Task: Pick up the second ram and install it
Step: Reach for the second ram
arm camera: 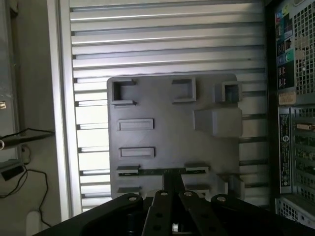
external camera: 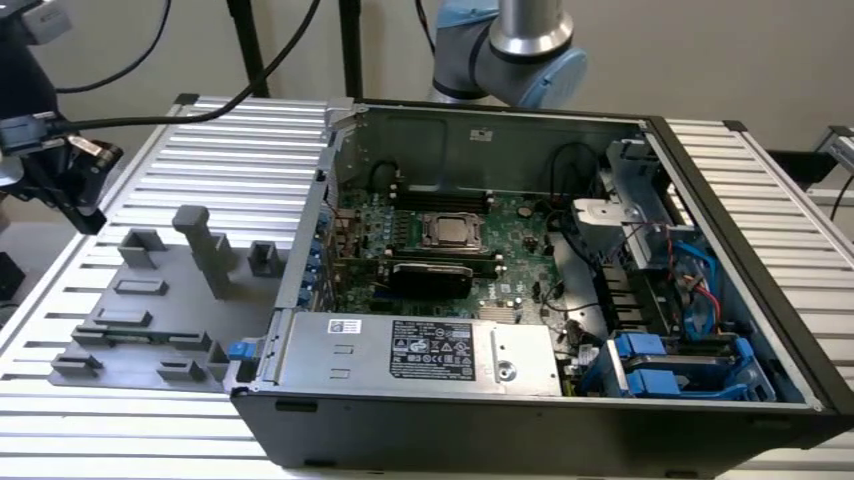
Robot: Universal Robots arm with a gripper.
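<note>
Closest to us, the gripper (arm camera: 173, 183) shows its black fingers (arm camera: 162, 206) drawn fully together, with nothing between them that we can see. Its tips hang over the middle of the ram (arm camera: 147, 171), a thin dark-green strip that stands on edge in the tray (arm camera: 167, 140), its ends resting in two small grey holders (arm camera: 128, 171). The tips do not touch the ram but hover well above it. The tray is a flat grey plate with several slots and brackets, and a tall square post (arm camera: 219, 122) rises from it on the side nearer the case (arm camera: 295, 98). The tray lies on the table (arm camera: 167, 49), whose top is made of long silver slats. The case stands just beside it, showing a perforated panel with ports and stickers. A few thin cables (arm camera: 24, 135) trail beyond the table's edge on the side away from the case.

In the exterior view we see the tray (external camera: 127, 300) at the exterior view's left and the open black case (external camera: 534, 420) just beside it at the exterior view's right. Inside the case lie the green board (external camera: 514, 225) with its metal socket (external camera: 454, 232) near the middle, a silver supply (external camera: 414, 350) along the near wall, and blue brackets (external camera: 667, 365) in the near right corner. The arm (external camera: 527, 45) rises behind the case
</note>
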